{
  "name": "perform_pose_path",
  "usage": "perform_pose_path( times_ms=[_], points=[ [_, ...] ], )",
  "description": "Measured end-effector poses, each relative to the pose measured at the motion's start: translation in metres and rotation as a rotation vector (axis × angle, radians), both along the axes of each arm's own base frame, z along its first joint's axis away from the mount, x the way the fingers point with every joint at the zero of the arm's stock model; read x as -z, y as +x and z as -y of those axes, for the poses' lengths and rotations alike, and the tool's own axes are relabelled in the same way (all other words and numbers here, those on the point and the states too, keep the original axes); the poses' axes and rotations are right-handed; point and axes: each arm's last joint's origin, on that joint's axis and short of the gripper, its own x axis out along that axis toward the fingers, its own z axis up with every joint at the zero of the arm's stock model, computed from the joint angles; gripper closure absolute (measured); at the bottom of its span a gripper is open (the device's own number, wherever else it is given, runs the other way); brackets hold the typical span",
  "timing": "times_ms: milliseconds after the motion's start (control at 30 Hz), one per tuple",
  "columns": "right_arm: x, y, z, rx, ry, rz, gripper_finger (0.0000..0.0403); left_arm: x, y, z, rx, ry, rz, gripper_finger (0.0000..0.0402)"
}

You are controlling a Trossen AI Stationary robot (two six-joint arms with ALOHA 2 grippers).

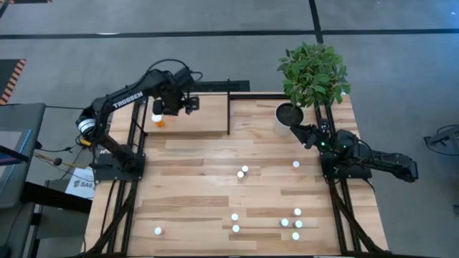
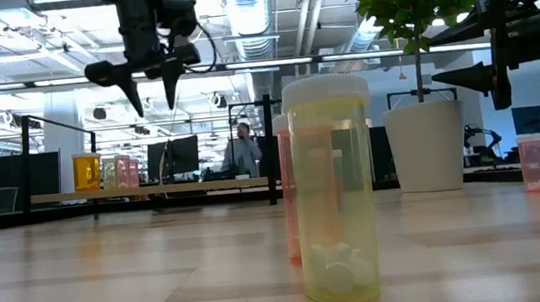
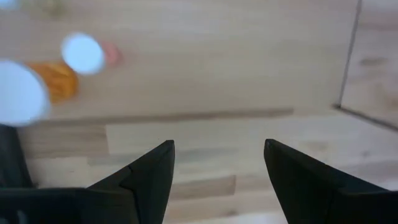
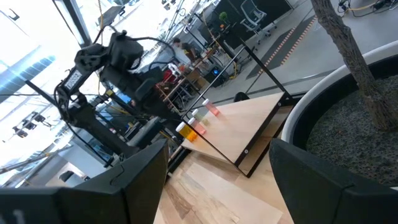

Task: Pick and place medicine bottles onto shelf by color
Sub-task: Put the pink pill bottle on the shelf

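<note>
Yellow and tall in the low view, one medicine bottle (image 2: 333,190) stands closest to the camera, with a pinkish bottle (image 2: 288,189) touching or just behind it. More small bottles (image 1: 292,223) sit in a bunch near the table's front right corner, two (image 1: 242,172) stand in the middle of the table (image 1: 193,154), one (image 1: 295,165) is nearer the right edge, and one (image 1: 158,231) is alone by the front left corner.

At the back left of the table is the shelf (image 1: 204,115). A few bottles already stand at its left end: an orange one (image 2: 86,172) and pale pink ones (image 2: 121,171) just beside it.

Above those bottles hangs the left pincer (image 2: 149,83). Its fingers are spread apart and nothing is between them. The right pincer (image 1: 297,132) waits by the white plant pot (image 1: 287,117) at the back right corner, opened wide and empty too.

What could go wrong? The left pincer is very close to the bottles on the shelf. If it swings sideways while it is low, a finger could knock the orange one over, and it could bump the others down like dominoes. The black rods (image 1: 229,107) of the shelf are close as well, so the arm could hit one.

The bunch at the front right corner is packed tight. Reaching for one bottle there could push its neighbours off the edge. The right pincer could also bump the pot when it moves.
</note>
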Motion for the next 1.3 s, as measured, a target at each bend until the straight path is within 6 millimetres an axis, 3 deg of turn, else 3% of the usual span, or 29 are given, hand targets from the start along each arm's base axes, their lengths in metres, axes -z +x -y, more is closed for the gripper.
perform_pose_path(
  times_ms=[333,533,667,933,1100,1300],
  points=[
    [0.000,0.000,0.000,0.000,0.000,0.000,0.0100,-0.001,0.035,0.059,0.055,-0.032,0.034,0.0168],
    [0.000,0.000,0.000,0.000,0.000,0.000,0.0100,-0.003,0.062,0.121,0.119,-0.007,0.126,0.0168],
    [0.000,0.000,0.000,0.000,0.000,0.000,0.0100,0.000,0.070,0.168,0.123,0.050,0.125,0.0168],
    [0.000,0.000,0.000,0.000,0.000,0.000,0.0100,0.004,0.048,0.233,0.033,0.016,0.011,0.0168],
    [0.000,0.000,0.000,0.000,0.000,0.000,0.0100,0.004,0.032,0.251,0.073,0.042,-0.078,0.0168],
    [0.000,0.000,0.000,0.000,0.000,0.000,0.0100,-0.008,-0.003,0.264,0.154,0.010,-0.215,0.0168]
  ],
)
